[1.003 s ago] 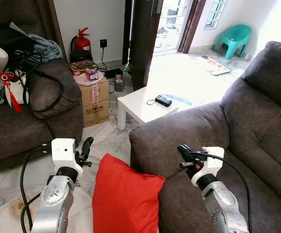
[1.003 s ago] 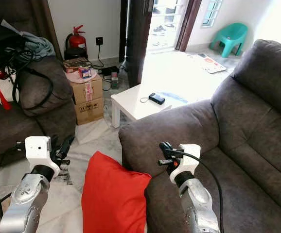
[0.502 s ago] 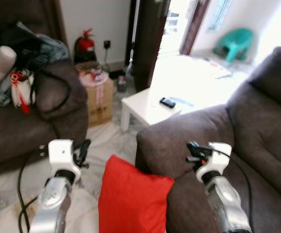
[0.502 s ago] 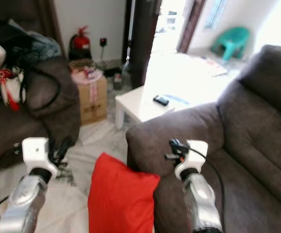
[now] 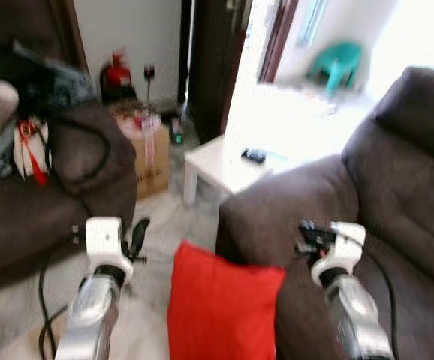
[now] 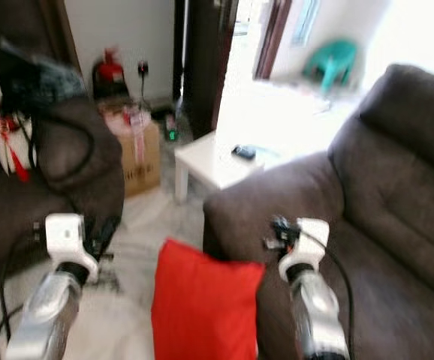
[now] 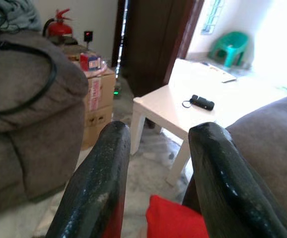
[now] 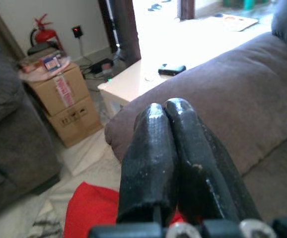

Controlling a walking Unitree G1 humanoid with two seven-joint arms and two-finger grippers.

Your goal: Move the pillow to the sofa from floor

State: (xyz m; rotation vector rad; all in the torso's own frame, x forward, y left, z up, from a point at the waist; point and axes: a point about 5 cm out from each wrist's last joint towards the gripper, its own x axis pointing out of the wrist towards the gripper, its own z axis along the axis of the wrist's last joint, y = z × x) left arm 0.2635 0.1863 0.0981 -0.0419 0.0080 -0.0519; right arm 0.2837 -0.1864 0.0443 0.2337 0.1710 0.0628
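Pillow [image 5: 221, 307] upright on floor [image 5: 157, 225], leaning against sofa [image 5: 292, 210] armrest at right; desk [image 5: 217, 161] behind.

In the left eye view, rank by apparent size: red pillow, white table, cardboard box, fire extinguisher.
1. red pillow, though nearness to the camera inflates it
2. white table
3. cardboard box, not far off the table; ranking unsure
4. fire extinguisher, smallest and farthest

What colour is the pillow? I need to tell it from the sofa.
Red; the pillow shows best in the left eye view.
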